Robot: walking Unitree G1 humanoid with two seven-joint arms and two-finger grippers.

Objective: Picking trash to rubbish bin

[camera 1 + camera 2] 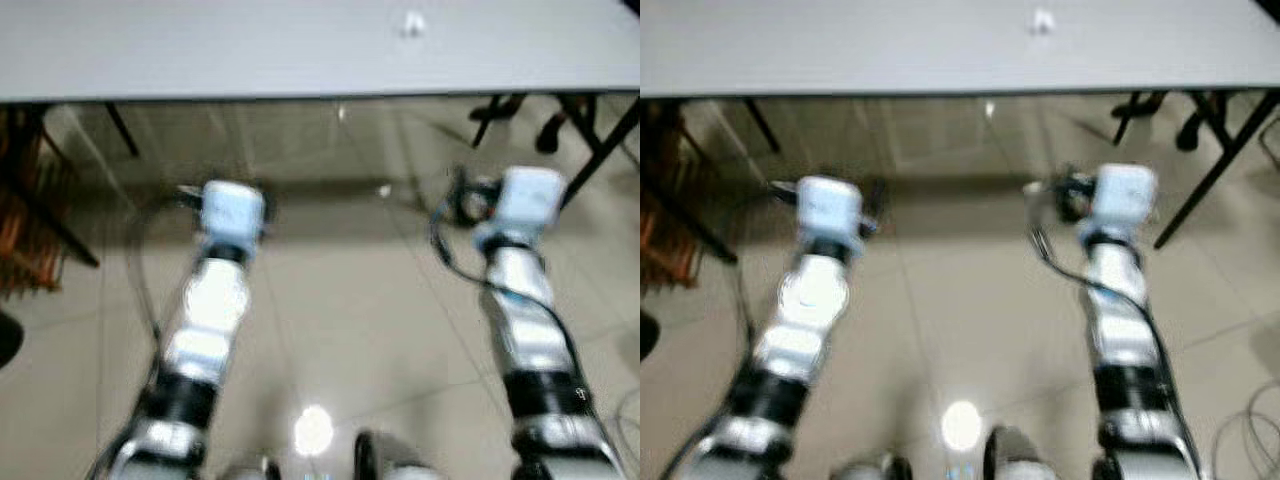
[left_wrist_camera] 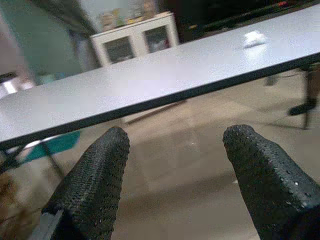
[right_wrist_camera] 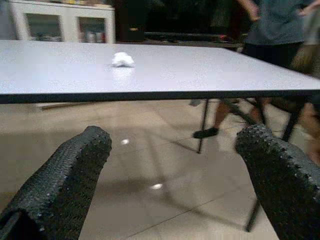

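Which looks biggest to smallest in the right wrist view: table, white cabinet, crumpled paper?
1. Table, by far the largest.
2. White cabinet, though it stands farther back, so its true size is unsure.
3. Crumpled paper, smallest.

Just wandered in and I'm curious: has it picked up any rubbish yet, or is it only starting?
Only starting, it seems. Nothing looks done: the crumpled white trash sits on the grey table. In hand: nothing; the left tool and right tool are open, held higher than the table edge. Left: grasp it and find a bin.
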